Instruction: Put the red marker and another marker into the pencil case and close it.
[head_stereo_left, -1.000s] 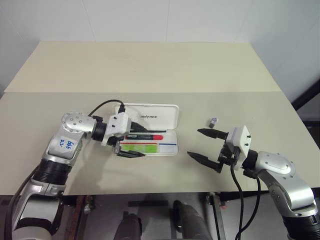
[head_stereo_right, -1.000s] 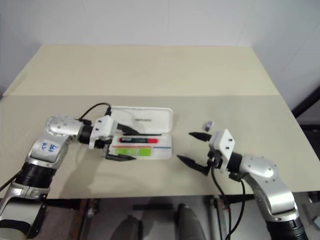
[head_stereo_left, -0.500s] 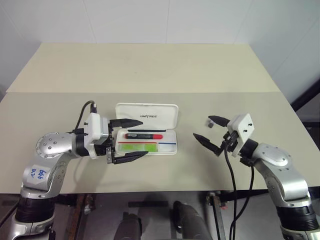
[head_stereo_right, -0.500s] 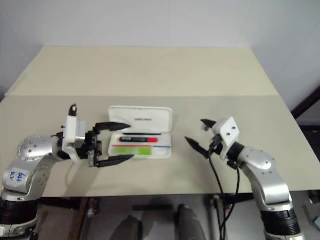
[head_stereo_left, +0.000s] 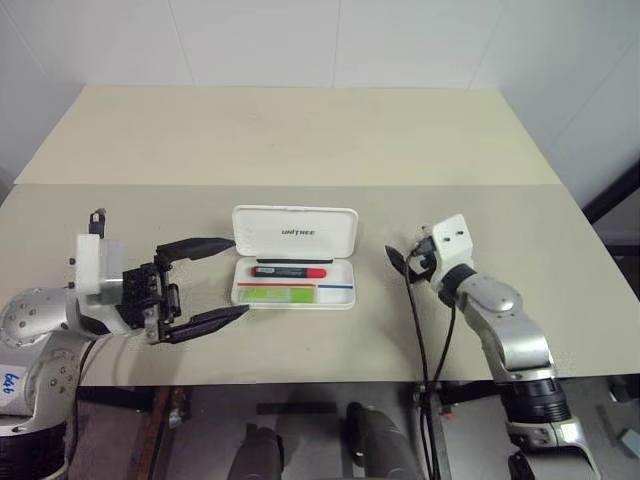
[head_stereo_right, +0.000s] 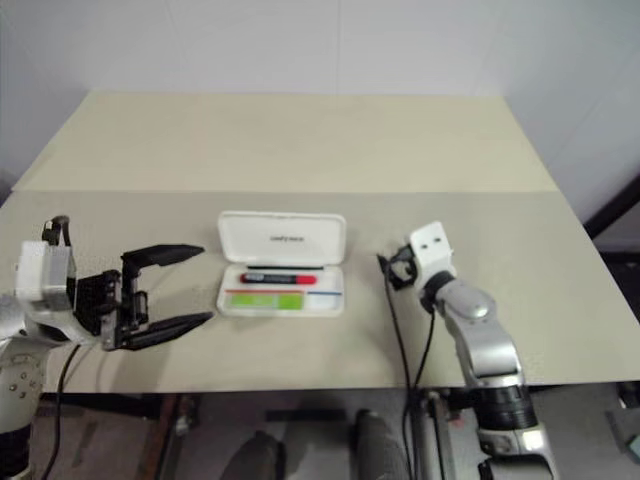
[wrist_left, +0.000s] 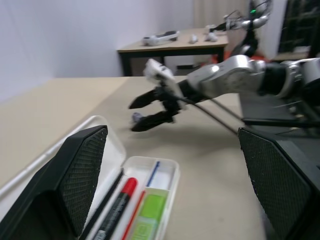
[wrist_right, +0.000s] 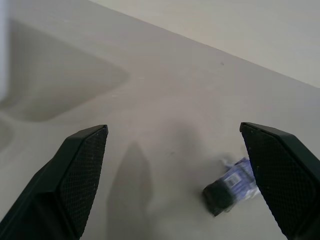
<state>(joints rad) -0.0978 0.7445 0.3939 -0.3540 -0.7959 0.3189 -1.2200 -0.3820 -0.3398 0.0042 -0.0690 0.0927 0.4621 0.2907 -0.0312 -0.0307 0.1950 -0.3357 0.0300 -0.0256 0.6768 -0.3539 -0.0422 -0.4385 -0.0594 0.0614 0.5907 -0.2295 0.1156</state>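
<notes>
The left gripper (head_stereo_left: 205, 284) has withdrawn leftward from the pencil case (head_stereo_left: 294, 256) and now stands beside it, fingers spread and empty. The right gripper (head_stereo_left: 408, 256) has advanced, also open, near a small dark object (wrist_right: 231, 185). The red marker (head_stereo_left: 290, 271) and green highlighter (head_stereo_left: 277, 294) lie inside the open case on the table (head_stereo_left: 300, 140).

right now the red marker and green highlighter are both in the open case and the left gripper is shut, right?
Not quite. The left gripper is open, its fingers spread wide beside the pencil case, as the left eye view shows. The red marker and green highlighter do lie in the open case.
</notes>
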